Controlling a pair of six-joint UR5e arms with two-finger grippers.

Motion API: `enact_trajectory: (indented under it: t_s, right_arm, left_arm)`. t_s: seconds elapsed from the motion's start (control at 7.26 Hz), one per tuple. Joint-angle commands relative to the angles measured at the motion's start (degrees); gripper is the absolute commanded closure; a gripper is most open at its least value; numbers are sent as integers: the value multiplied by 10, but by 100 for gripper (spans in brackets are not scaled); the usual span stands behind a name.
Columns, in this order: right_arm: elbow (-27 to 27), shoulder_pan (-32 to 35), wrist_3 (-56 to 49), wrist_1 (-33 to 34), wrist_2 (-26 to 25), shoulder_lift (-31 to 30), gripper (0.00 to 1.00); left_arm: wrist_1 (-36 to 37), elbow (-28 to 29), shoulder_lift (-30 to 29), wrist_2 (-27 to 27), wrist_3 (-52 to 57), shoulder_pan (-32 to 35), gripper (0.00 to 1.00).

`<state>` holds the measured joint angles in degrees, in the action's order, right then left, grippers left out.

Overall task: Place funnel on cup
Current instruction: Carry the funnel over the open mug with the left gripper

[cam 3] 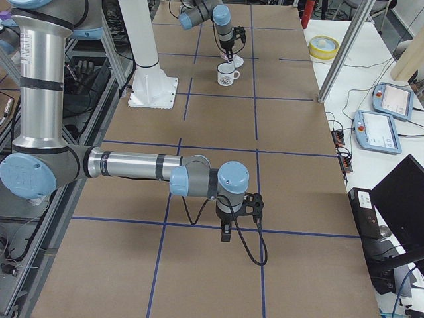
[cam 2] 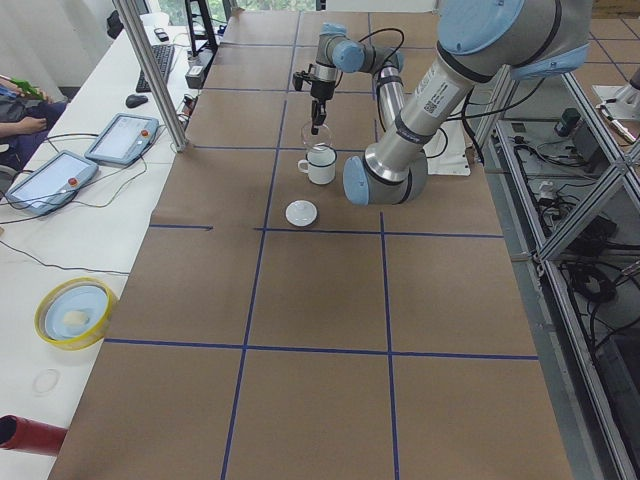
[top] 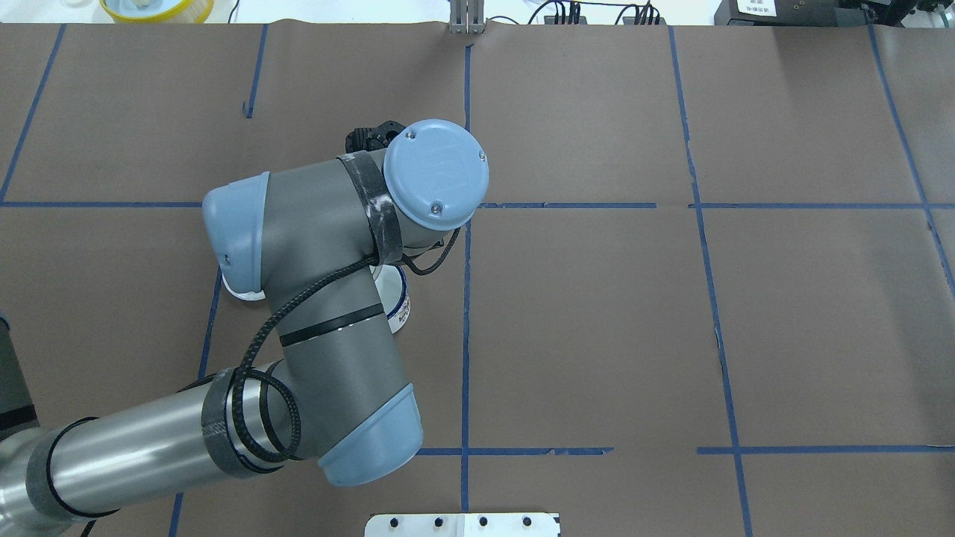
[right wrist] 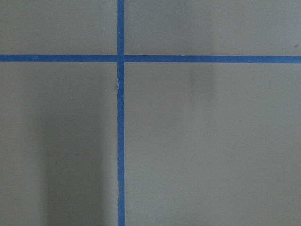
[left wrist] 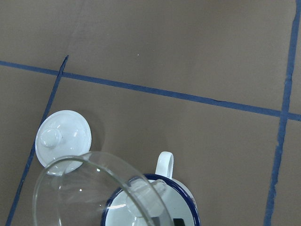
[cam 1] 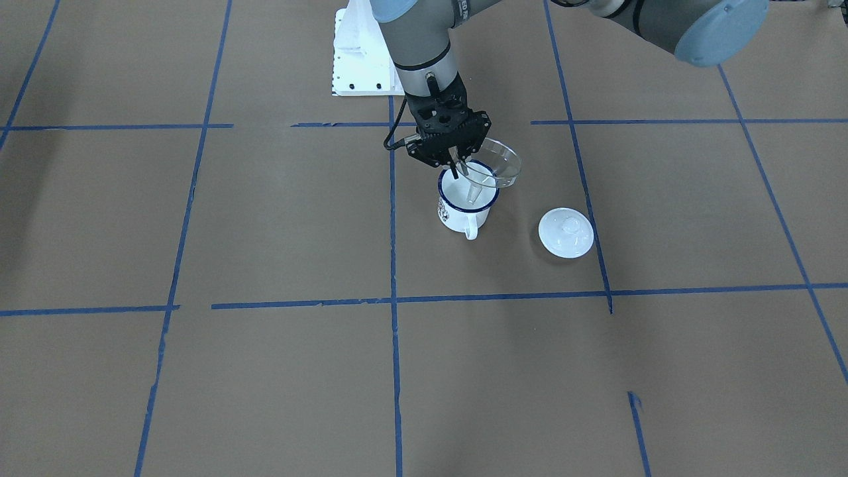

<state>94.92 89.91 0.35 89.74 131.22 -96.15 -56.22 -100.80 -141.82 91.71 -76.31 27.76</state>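
The clear funnel (cam 1: 493,161) hangs tilted over the cup (cam 1: 462,211), a white mug with a dark blue rim, and its thin stem points down into the mug's mouth. My left gripper (cam 1: 458,167) is shut on the funnel's rim, on the side toward the robot. The left wrist view shows the funnel's bowl (left wrist: 89,188) close up over the mug (left wrist: 162,207), whose handle points away from the robot. My right gripper (cam 3: 226,233) hovers low over bare table far from the mug, and I cannot tell whether it is open or shut.
A white domed lid with a knob (cam 1: 565,232) lies on the table beside the mug. The white base plate of a post (cam 1: 361,63) sits behind the mug. Blue tape lines cross the brown table. A yellow bowl (cam 2: 72,312) sits on the side desk.
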Motion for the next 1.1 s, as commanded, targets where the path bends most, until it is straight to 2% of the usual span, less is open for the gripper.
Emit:
enact_trajectory:
  t_s: [0.0,0.41,0.55,0.69,0.96]
  right_arm:
    - [0,0,0,0,0,0,0]
    - [0,0,0,0,0,0,0]
    - [0,0,0,0,0,0,0]
    - [0,0,0,0,0,0,0]
    - [0,0,0,0,0,0,0]
  left_arm:
    - [12,7,2,-20,22,-22,100]
    - [16,7,0,-21,22,-36,100]
    - [15,7,0,-20,22,-35,66]
    - [12,7,4,-19,22,-35,1]
    - [12,-2,4,-19,21,-34,0]
